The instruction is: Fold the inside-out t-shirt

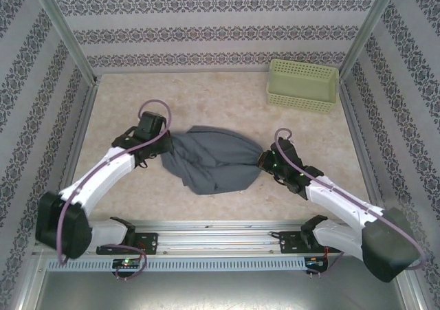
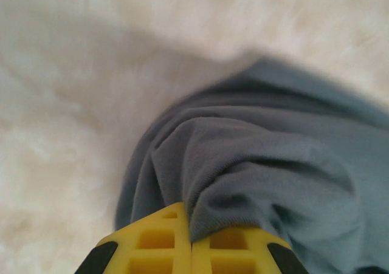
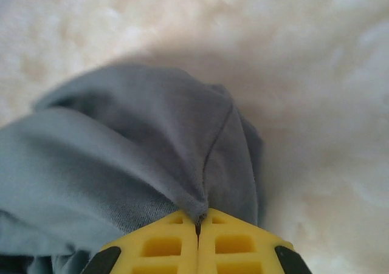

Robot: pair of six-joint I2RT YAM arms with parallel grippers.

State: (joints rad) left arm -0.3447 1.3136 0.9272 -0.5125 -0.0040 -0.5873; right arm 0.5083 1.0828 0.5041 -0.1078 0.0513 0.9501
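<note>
Item: plain slate blue-grey soft cotton short-sleeved t-shirt (image 1: 213, 164), inside out. Location: gathered in a loose, creased bundle near the middle of the pale mottled surface (image 1: 206, 97). It is strung between the two tools and lies well apart from the pale yellow-green perforated plastic basket (image 1: 303, 84) in the far right corner. Condition: unfolded, no flat panel showing, sleeves and hem not tellable within the bunch. Handling, as judged: light and limp, with no stiffness of its own, so it will sag and drape wherever it is unsupported. The knit looks grippy rather than slippery, not fragile, but liable to stretch or twist if pulled unevenly. Best points of hold, as judged: opposite outer edges or corners, along a seam or hem where the cloth is doubled, so that it can be drawn out flat before folding. Left tool (image 1: 162, 146): yellow pads clenched on a thick fold at the bundle's left end, cloth spilling over the pad tips in the left wrist view. Right tool (image 1: 264, 160): pads pressed together on a pinch at the right end, with a stitched seam running straight into the nip. Arm pose: both arms reach forward and bend inward, wrists low over the surface, the tools facing each other across the garment.
</note>
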